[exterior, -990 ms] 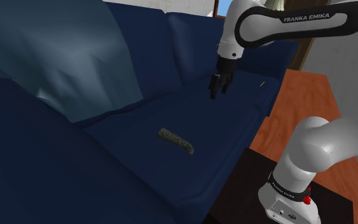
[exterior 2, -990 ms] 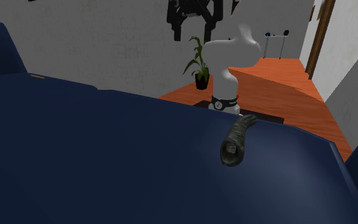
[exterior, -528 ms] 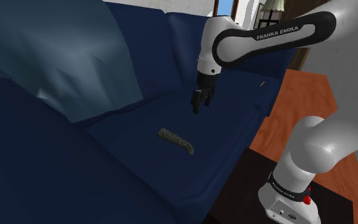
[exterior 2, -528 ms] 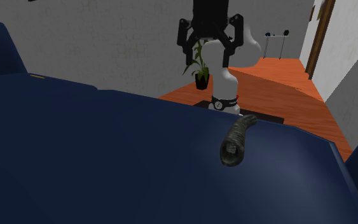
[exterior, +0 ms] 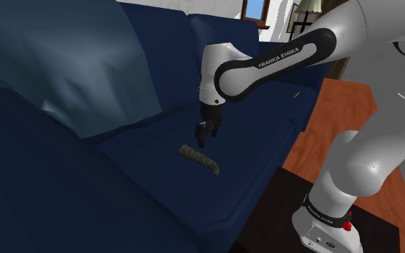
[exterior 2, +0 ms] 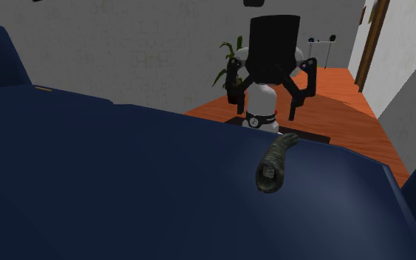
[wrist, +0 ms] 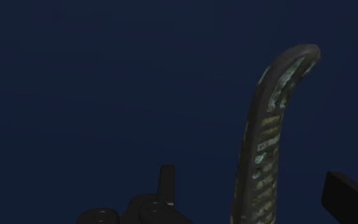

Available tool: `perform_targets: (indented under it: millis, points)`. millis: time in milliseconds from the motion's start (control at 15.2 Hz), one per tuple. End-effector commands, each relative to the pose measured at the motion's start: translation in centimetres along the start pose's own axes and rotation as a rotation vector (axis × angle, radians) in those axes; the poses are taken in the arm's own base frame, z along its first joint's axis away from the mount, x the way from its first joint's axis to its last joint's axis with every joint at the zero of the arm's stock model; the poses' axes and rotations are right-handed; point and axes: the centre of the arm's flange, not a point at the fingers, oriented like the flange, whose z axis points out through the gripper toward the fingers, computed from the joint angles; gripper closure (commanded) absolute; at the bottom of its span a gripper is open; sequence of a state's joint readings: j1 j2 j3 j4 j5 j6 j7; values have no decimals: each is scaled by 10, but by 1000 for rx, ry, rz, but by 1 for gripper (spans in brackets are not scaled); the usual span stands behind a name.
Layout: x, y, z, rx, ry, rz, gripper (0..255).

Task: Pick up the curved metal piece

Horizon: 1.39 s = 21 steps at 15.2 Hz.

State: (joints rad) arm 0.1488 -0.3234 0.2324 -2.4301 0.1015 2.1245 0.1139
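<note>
The curved metal piece (exterior: 199,159) is a dark, mottled, bent strip lying on the navy sofa seat (exterior: 251,136). In the second exterior view the metal piece (exterior 2: 274,164) curls toward the camera near the seat's far edge. My gripper (exterior: 203,139) hangs open just above its far end, apart from it. In the second exterior view, the gripper (exterior 2: 267,107) hovers with fingers (exterior 2: 236,83) spread wide behind and above the piece. Seen from the wrist, the metal piece (wrist: 269,140) runs up between the gripper (wrist: 252,177) fingers, nearer the right-hand one, touching neither.
A pale blue blanket (exterior: 57,65) drapes over the sofa back at the shoulder view's left. Orange floor (exterior: 352,108) lies beyond the seat's edge, and my stand (exterior: 323,223) sits at the lower right. A potted plant (exterior 2: 232,77) stands by the grey wall.
The gripper has come down and toward the shoulder view's left, from over the back of the seat to just above the metal piece. Its fingers stay open. The piece has not moved.
</note>
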Motion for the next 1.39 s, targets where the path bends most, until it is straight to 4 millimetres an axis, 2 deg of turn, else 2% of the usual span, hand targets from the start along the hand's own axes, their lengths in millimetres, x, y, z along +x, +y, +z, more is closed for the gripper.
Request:
perform_targets:
  millis: [0,132,594,726,792,1320]
  points:
    - [12,-20,16,3,-7,-26,0]
    - [18,-31,26,5,-12,-40,0]
    - [17,-30,66,5,-12,-40,0]
    - [17,-30,66,5,-12,-40,0]
    - [17,-30,66,5,-12,-40,255]
    - [17,-30,66,5,-12,-40,255]
